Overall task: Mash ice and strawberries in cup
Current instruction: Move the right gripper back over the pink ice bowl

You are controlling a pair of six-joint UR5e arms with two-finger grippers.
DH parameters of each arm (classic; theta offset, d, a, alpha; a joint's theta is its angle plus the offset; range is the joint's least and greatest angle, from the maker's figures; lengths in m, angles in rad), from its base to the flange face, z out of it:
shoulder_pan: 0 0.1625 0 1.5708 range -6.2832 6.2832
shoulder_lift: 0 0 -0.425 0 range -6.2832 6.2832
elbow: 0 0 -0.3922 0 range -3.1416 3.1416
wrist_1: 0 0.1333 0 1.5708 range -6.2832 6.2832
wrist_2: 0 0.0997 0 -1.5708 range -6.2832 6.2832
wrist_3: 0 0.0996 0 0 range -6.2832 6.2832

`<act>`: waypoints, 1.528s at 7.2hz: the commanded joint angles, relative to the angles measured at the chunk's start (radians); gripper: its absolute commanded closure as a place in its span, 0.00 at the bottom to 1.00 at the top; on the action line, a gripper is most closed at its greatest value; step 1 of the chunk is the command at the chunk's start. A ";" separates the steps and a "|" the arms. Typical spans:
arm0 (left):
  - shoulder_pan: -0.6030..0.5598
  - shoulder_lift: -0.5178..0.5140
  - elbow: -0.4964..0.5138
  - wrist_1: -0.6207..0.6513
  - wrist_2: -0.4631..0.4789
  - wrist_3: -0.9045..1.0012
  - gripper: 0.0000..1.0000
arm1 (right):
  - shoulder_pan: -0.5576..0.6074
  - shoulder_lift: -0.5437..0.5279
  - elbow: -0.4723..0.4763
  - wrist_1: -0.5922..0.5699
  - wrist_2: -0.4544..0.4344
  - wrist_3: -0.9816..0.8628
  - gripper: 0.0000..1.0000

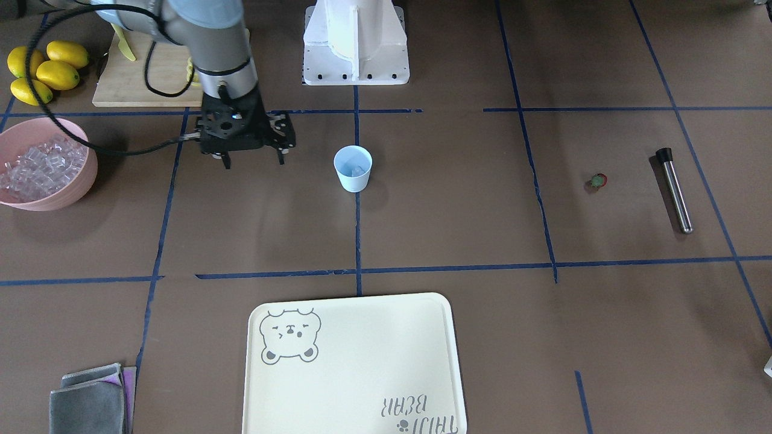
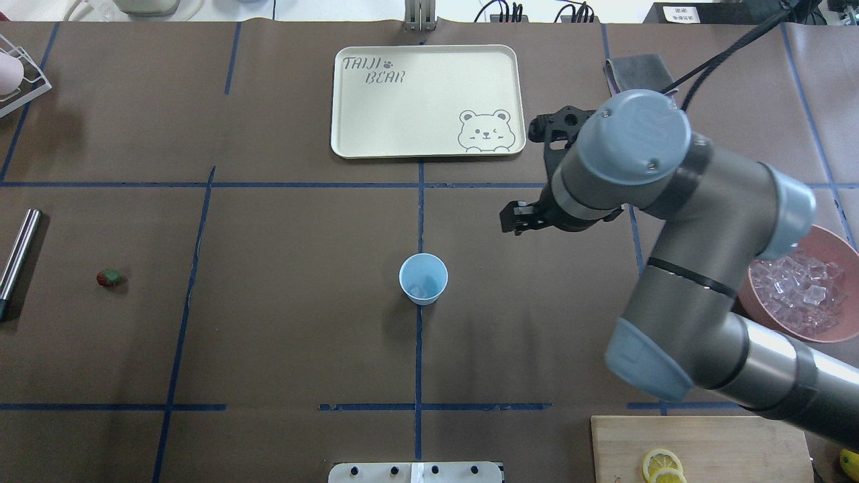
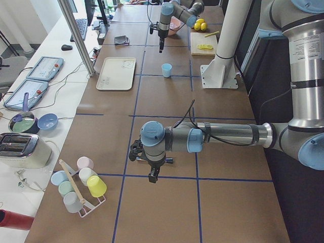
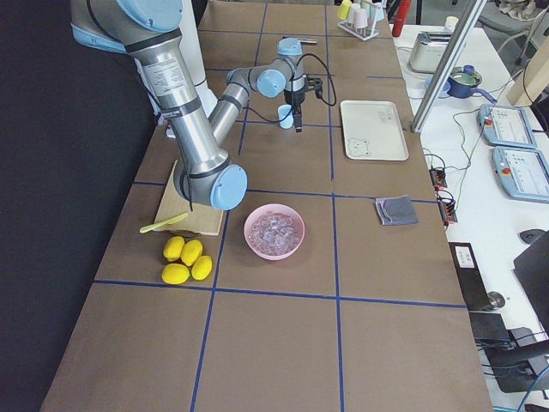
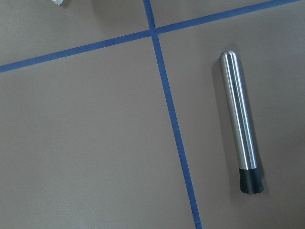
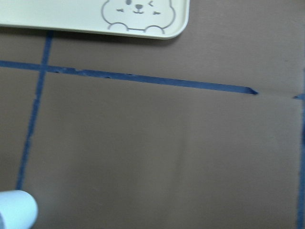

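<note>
The light blue cup (image 1: 353, 169) stands upright at the table's middle, and it also shows in the overhead view (image 2: 423, 278). A few pieces of ice (image 1: 357, 171) lie inside it. The strawberry (image 1: 597, 181) lies alone on the table, far to my left (image 2: 109, 278). My right gripper (image 1: 254, 161) hovers beside the cup toward the pink bowl, open and empty. My left gripper (image 3: 153, 173) shows only in the exterior left view, so I cannot tell whether it is open or shut. A steel muddler (image 5: 240, 129) lies below its wrist camera.
A pink bowl (image 1: 72, 190) full of ice stands at the right end. Lemons (image 1: 45, 71) and a cutting board (image 1: 145, 78) lie near it. A cream bear tray (image 1: 356, 367) and grey cloths (image 1: 90, 401) are on the far side. The muddler (image 1: 675, 190) lies beyond the strawberry.
</note>
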 commanded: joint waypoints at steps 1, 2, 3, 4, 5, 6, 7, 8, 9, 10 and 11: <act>0.003 0.000 0.002 0.000 -0.002 -0.001 0.00 | 0.162 -0.228 0.130 0.016 0.163 -0.273 0.00; 0.003 0.000 0.000 0.000 0.000 0.000 0.00 | 0.249 -0.337 0.131 0.083 0.244 -0.419 0.00; 0.003 0.000 0.000 0.000 -0.002 0.000 0.00 | 0.314 -0.449 0.122 0.182 0.283 -0.519 0.00; 0.004 0.000 -0.002 0.000 -0.002 0.000 0.00 | 0.356 -0.547 0.105 0.282 0.303 -0.598 0.01; 0.004 0.000 -0.002 0.000 -0.002 -0.001 0.00 | 0.364 -0.584 0.073 0.351 0.327 -0.624 0.02; 0.004 0.000 -0.003 0.000 -0.002 0.000 0.00 | 0.364 -0.601 0.025 0.425 0.329 -0.628 0.03; 0.004 0.000 -0.005 0.000 -0.002 0.000 0.00 | 0.362 -0.611 -0.054 0.534 0.328 -0.628 0.06; 0.004 0.000 -0.005 0.000 -0.002 0.000 0.00 | 0.362 -0.632 -0.107 0.624 0.328 -0.629 0.06; 0.004 0.000 -0.005 0.000 -0.002 -0.001 0.00 | 0.362 -0.655 -0.115 0.636 0.323 -0.629 0.09; 0.004 0.000 -0.005 0.000 -0.002 0.000 0.00 | 0.359 -0.663 -0.136 0.631 0.321 -0.629 0.14; 0.004 0.000 -0.005 0.000 -0.002 0.000 0.00 | 0.349 -0.664 -0.145 0.624 0.328 -0.626 0.17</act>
